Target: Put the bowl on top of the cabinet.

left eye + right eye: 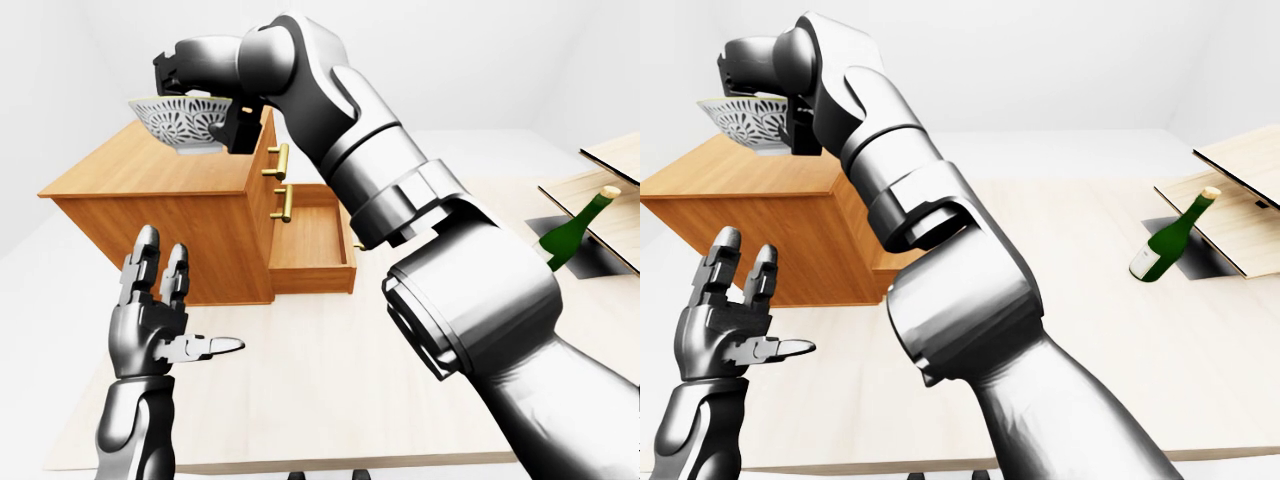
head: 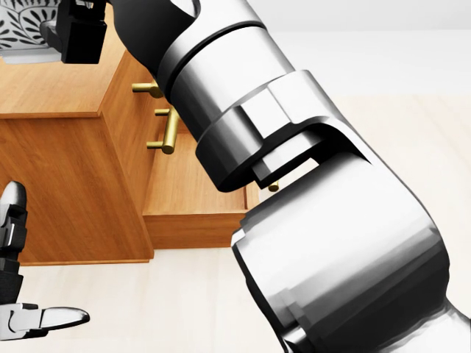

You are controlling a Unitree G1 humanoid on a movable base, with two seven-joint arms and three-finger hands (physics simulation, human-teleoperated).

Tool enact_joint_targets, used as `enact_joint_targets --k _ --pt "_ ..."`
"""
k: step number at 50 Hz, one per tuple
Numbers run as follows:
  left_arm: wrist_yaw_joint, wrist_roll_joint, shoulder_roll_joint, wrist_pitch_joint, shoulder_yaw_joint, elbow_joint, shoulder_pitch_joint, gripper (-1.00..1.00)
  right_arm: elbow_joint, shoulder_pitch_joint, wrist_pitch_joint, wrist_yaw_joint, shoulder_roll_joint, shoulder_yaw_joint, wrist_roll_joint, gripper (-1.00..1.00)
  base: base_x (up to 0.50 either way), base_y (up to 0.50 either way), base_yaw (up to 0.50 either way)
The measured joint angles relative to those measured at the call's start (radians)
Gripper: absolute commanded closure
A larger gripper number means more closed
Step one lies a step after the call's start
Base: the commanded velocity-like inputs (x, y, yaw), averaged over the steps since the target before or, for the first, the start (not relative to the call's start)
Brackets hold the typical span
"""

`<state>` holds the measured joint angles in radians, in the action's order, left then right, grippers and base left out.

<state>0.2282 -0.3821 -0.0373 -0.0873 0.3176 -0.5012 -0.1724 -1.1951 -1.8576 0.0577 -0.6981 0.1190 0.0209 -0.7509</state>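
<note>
A white bowl (image 1: 185, 122) with a dark leaf pattern hangs just above the right part of the wooden cabinet's top (image 1: 130, 170). My right hand (image 1: 205, 95) is shut on its rim, fingers over the top and thumb block down its right side. The bowl's foot stands a little clear of the wood. My left hand (image 1: 165, 325) is open, fingers up and thumb out, low at the left of the left-eye view, below the cabinet and holding nothing. In the head view only the bowl's edge (image 2: 26, 26) shows at the top left.
The cabinet's lower drawer (image 1: 312, 245) is pulled out to the right, with brass handles (image 1: 280, 185) above it. A green bottle (image 1: 575, 232) leans at the right, beside wooden boards (image 1: 1240, 200). My right arm (image 1: 440, 270) crosses the middle of each view.
</note>
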Motion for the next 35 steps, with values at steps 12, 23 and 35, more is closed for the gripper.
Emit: enact_joint_targets --k 12,23,35 --pt "0.002 0.003 0.001 0.0 -0.003 0.0 -0.002 -1.0 -0.001 0.023 0.009 0.0 -0.007 0.007 -0.007 1.0 0.0 0.0 0.0" --pt "0.002 0.003 0.001 0.0 -0.003 0.004 -0.001 -1.0 -0.003 0.045 0.015 0.0 -0.011 0.011 -0.02 1.0 0.0 0.0 0.0" --pt "0.001 0.001 -0.001 0.0 -0.002 0.006 0.002 -1.0 -0.004 0.058 0.018 0.0 -0.008 0.01 -0.026 1.0 0.0 0.0 0.0"
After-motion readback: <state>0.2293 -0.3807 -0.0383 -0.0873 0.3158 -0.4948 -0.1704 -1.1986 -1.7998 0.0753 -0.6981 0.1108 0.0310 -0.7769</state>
